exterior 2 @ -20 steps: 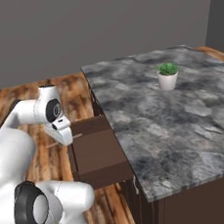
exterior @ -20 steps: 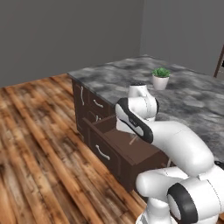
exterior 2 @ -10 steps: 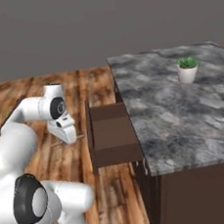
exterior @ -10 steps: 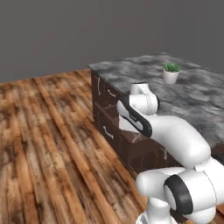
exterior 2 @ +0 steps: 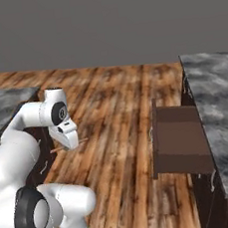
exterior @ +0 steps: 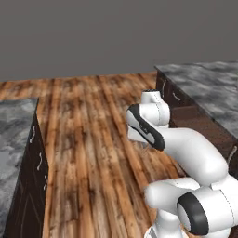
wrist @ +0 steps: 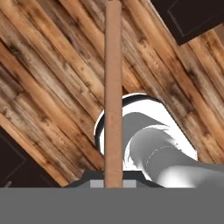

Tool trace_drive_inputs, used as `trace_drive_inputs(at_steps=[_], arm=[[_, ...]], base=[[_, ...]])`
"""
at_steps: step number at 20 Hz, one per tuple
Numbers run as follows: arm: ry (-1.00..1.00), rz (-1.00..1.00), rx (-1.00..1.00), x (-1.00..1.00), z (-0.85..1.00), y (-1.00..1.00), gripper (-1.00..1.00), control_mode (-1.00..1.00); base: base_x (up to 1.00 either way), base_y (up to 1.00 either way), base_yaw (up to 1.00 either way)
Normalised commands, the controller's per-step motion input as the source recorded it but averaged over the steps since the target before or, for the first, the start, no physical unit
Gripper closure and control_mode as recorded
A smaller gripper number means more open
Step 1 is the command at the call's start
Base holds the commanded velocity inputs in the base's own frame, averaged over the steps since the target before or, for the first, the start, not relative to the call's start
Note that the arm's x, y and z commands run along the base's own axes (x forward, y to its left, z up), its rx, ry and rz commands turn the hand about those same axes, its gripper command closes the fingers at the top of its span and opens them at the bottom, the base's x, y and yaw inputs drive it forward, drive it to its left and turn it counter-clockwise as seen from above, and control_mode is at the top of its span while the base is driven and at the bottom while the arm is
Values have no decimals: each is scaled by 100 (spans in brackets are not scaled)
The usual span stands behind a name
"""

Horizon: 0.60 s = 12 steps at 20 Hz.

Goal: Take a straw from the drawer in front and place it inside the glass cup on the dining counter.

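In the right base view the gripper hangs over the wooden floor, pinching the straw, which pokes out sideways. To its right the drawer stands pulled open from the grey-topped island.

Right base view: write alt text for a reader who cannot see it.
A white robot arm at lower left carries a thin reddish-brown straw crosswise in its shut gripper above a wood-plank floor. To the right, a wide, shallow dark-brown wooden drawer stands pulled open beneath a grey mottled stone counter.
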Motion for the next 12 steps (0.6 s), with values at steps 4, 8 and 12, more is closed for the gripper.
trace_drive_inputs(at_steps=[4, 8, 12], arm=[[0, 0, 0, 0, 0, 0, 100, 100], [0, 0, 0, 0, 0, 0, 100, 100], [0, 0, 0, 0, 0, 0, 100, 100]], base=[[96, 36, 29], [100, 9, 25], [100, 0, 25]])
